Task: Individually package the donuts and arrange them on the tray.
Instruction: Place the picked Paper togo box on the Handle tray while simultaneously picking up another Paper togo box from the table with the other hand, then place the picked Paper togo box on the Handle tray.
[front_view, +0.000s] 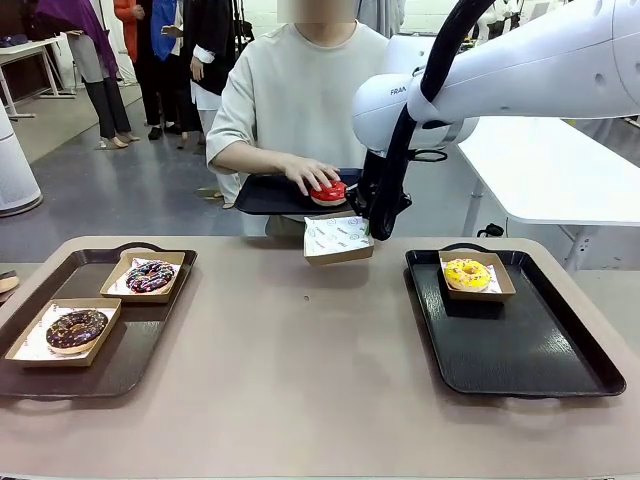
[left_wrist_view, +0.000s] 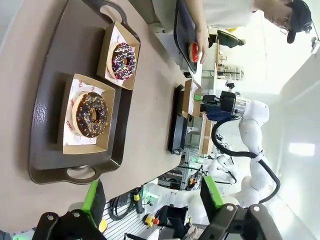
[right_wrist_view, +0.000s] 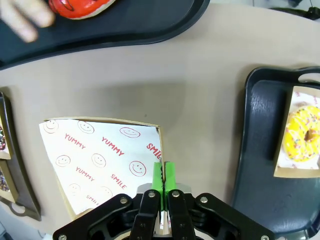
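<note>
My right gripper (front_view: 372, 222) (right_wrist_view: 162, 175) is shut on the rim of an empty paper-lined box (front_view: 338, 238) (right_wrist_view: 100, 157), held just above the table's far middle. Behind it a person's hand (front_view: 312, 175) rests on the red donut (front_view: 328, 192) (right_wrist_view: 80, 6) on a black tray (front_view: 270, 197) that the person holds. The yellow donut (front_view: 467, 273) (right_wrist_view: 305, 134) sits boxed on the right tray (front_view: 520, 350). The chocolate donut (front_view: 76, 329) (left_wrist_view: 90, 114) and the purple-pink donut (front_view: 150, 276) (left_wrist_view: 123, 60) sit boxed on the left tray (front_view: 120, 370). My left gripper (left_wrist_view: 152, 200) hangs open off to the side of that tray.
The brown table (front_view: 300, 380) has free room between the two trays. A white table (front_view: 560, 170) stands behind at the right. People stand far back at the left.
</note>
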